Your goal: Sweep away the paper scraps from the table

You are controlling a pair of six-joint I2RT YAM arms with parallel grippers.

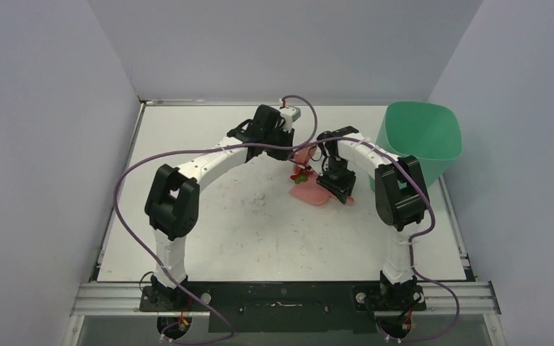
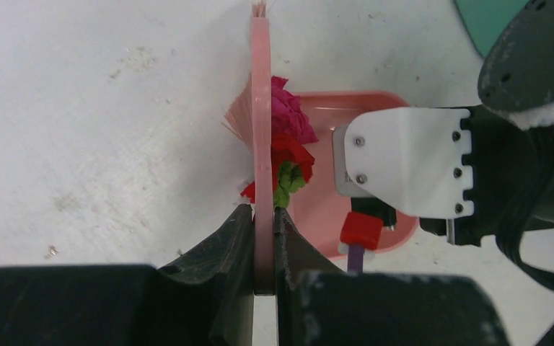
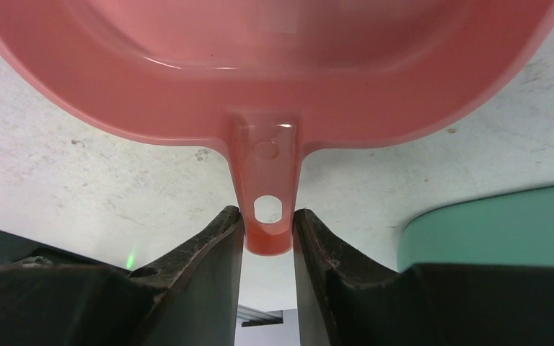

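Observation:
My left gripper (image 2: 263, 215) is shut on the flat handle of the pink brush (image 2: 261, 108), bristles down on the white table (image 1: 209, 187). Magenta, red and green paper scraps (image 2: 288, 140) are bunched against the brush at the open mouth of the pink dustpan (image 2: 324, 194). They show as small red and green bits in the top view (image 1: 299, 173). My right gripper (image 3: 268, 227) is shut on the dustpan's handle tab (image 3: 267, 209); the pan (image 3: 274, 65) lies flat on the table. In the top view the dustpan (image 1: 310, 193) sits between both grippers at mid-table.
A green bin (image 1: 420, 137) stands at the table's back right, close to my right arm; its side shows in the right wrist view (image 3: 498, 231). A purple cable (image 1: 180, 155) loops over the left arm. Grey walls enclose the table on three sides.

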